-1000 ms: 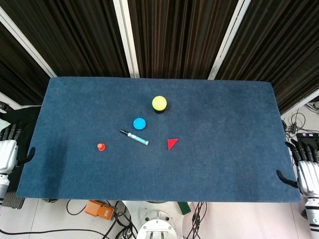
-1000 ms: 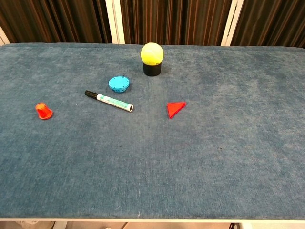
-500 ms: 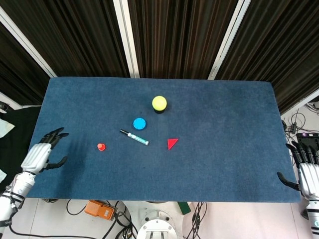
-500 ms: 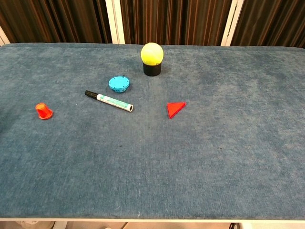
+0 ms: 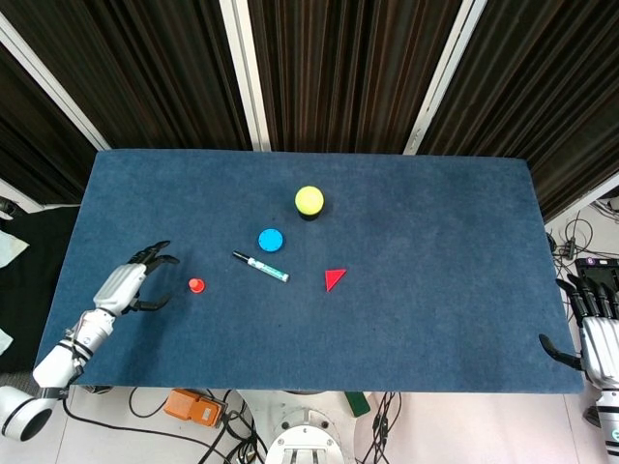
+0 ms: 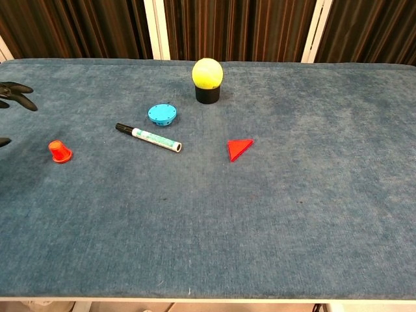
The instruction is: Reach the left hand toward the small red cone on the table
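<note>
Over the blue table (image 5: 435, 319), the left robot hand (image 5: 135, 280) hovers spread, empty, near the small red cone (image 5: 196, 284).

Table (image 5: 435, 319) is covered w/ matt, napped blue cloth. Just right of left hand (image 5: 126, 286), red cone (image 5: 196, 284) is seen as glossy plastic.

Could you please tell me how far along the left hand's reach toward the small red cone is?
Mostly done: the left hand is over the table, fingers spread, just left of the small red cone. A visible gap remains, so closing it is what is left. The right hand sits idle off the table's right edge.
</note>
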